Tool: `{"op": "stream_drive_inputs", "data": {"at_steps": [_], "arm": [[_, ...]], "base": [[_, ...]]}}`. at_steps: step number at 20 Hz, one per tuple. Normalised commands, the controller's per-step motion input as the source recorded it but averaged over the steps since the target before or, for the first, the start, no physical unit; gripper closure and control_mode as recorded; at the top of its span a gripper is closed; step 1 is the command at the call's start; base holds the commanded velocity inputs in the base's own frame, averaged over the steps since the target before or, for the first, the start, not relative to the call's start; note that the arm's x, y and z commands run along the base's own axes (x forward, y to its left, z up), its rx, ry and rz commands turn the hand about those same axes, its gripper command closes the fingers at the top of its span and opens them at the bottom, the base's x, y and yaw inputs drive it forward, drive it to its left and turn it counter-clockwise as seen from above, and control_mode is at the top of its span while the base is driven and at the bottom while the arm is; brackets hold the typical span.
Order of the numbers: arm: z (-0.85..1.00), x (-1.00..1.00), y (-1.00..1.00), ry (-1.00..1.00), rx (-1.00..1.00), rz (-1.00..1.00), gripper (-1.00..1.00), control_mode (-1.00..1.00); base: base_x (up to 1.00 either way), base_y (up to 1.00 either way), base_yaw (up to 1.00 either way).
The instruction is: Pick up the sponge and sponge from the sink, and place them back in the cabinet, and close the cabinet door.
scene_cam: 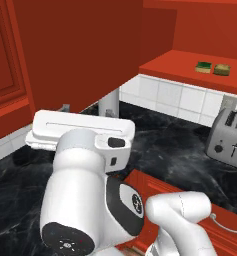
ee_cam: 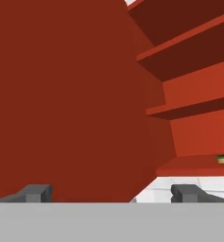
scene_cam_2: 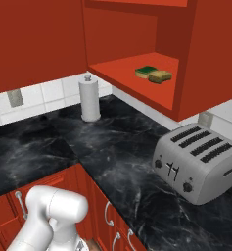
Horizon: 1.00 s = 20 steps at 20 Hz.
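Sponges, green-topped point(scene_cam_2: 147, 71) and tan point(scene_cam_2: 160, 76), touching on the cabinet shelf point(scene_cam_2: 132, 66), upper centre; likely light and soft. Remaining: push the cabinet door point(ee_cam: 66, 94) flat-faced. Pincer point(ee_cam: 112, 193) spread, empty.
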Motion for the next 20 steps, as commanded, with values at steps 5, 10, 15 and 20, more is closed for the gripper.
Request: {"op": "stream_drive_inputs", "data": {"at_steps": [5, 10, 15, 20], "arm": [[0.0, 0.0, 0.42, 0.0, 0.0, 0.0, -1.0, -1.0], [-0.02, 0.0, 0.34, 0.0, 0.0, 0.0, -1.0, -1.0], [-0.07, 0.01, 0.23, 0.0, 0.0, 0.0, -1.0, -1.0], [-0.07, 0.02, 0.06, 0.0, 0.0, 0.0, -1.0, -1.0]], "base": [[0.0, 0.0, 0.0], [0.0, 0.0, 0.0], [0.0, 0.0, 0.0], [0.0, 0.0, 0.0]]}}
